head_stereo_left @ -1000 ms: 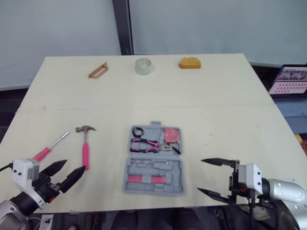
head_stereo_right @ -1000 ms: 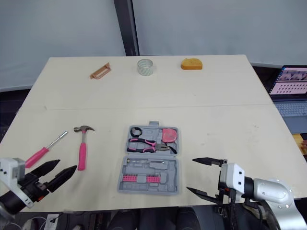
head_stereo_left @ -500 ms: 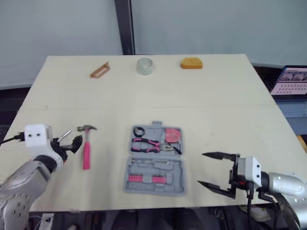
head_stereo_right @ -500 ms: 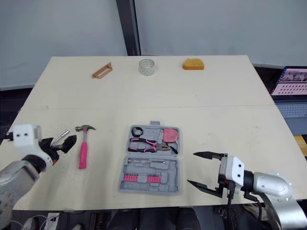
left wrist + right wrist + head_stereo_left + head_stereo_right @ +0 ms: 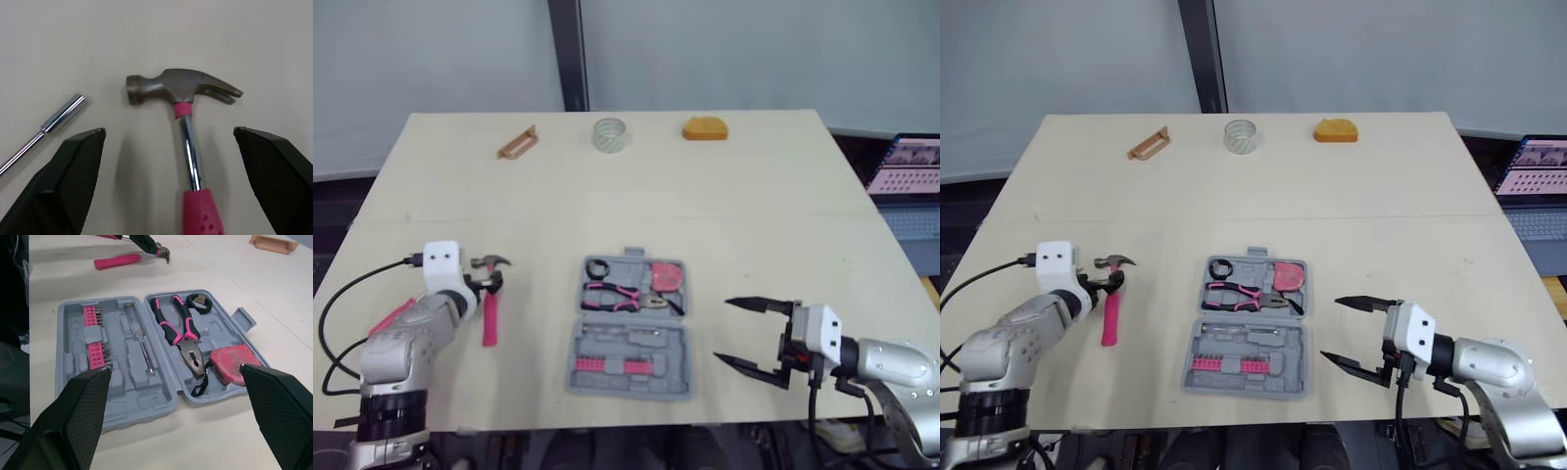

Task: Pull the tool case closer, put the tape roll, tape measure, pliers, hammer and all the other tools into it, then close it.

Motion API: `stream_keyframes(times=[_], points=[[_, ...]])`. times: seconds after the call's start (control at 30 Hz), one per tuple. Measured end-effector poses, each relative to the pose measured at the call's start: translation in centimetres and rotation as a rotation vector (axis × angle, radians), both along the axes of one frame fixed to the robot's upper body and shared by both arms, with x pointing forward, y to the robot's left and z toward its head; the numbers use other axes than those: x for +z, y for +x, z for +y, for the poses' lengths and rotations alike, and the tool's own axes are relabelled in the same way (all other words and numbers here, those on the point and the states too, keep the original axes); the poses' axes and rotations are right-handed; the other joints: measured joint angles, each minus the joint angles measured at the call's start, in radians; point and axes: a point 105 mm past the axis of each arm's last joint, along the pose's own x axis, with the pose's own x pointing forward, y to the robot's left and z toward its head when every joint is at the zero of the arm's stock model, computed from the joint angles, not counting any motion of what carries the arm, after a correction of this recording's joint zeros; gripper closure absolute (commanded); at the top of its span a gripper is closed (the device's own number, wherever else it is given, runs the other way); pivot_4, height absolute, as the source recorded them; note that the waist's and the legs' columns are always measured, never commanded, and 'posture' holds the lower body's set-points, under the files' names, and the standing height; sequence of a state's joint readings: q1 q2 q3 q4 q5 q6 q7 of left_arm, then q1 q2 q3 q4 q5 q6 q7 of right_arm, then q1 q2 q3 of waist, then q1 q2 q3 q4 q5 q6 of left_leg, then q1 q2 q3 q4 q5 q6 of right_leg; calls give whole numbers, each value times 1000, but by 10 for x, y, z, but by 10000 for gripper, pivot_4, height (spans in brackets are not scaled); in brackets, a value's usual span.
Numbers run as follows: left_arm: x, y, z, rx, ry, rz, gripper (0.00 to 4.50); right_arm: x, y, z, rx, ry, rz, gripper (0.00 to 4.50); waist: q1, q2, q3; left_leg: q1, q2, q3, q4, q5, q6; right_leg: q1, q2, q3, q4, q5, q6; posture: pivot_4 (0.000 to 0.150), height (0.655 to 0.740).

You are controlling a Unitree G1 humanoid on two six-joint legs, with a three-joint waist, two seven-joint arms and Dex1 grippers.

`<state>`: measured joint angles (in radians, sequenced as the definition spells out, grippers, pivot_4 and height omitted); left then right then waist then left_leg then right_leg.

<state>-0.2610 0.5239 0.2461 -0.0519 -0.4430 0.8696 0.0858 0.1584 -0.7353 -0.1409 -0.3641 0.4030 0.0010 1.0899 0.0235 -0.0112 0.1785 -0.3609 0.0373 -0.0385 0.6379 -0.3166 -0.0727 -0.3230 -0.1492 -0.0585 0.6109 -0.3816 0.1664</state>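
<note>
Starting big: the table (image 5: pixel 754 196) layout hasn't changed, and the tool case (image 5: pixel 626 367) lies open mid-table with the pliers (image 5: pixel 183 335) and tape measure (image 5: pixel 230 366) already in it. The right gripper (image 5: pixel 724 330) hangs spread wide just right of it, same as before. The new bit is the left gripper (image 5: pixel 168 131): it has swung in from the table's near edge and now straddles the hammer (image 5: pixel 489 318) at the neck, fingers apart, gripping nothing. Looks like the hammer goes in next, while the screwdriver (image 5: pixel 61 115) waits just beside it.
</note>
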Motion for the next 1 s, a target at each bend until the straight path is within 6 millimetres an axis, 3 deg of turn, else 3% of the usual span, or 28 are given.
stream_keyframes(times=[0.17,0.57,0.63,0.7,0.9,1.0], points=[[-11,9,-6,-24,7,42,0,2,2,1,-4,3,-10,443,-1,0,0,0,0,0,0,0,0,0,0,0,1,0,0,1500,7400],[-9,21,-8,-25,36,30,0,4,3,2,-19,4,-8,443,1,0,0,-1,0,0,3,0,0,0,0,0,2,0,0,1500,7400],[-10,21,-8,-29,32,30,5217,4,4,2,-22,4,-10,0,1,0,0,-1,0,0,4,0,0,0,0,0,2,0,0,1500,7400],[-10,23,-11,-35,19,27,13228,4,4,2,-27,1,-11,0,1,0,0,-2,0,-1,4,0,0,0,0,-1,2,0,1,1500,7400],[-9,25,-9,-26,18,19,44179,3,6,1,-44,3,-5,0,0,0,0,-6,0,-3,7,0,0,-2,0,-3,3,0,1,1500,7400],[-9,25,-9,-31,18,19,44676,3,6,1,-48,2,-4,0,1,0,0,-7,0,-3,7,0,0,-2,0,-3,3,0,1,1500,7400]])
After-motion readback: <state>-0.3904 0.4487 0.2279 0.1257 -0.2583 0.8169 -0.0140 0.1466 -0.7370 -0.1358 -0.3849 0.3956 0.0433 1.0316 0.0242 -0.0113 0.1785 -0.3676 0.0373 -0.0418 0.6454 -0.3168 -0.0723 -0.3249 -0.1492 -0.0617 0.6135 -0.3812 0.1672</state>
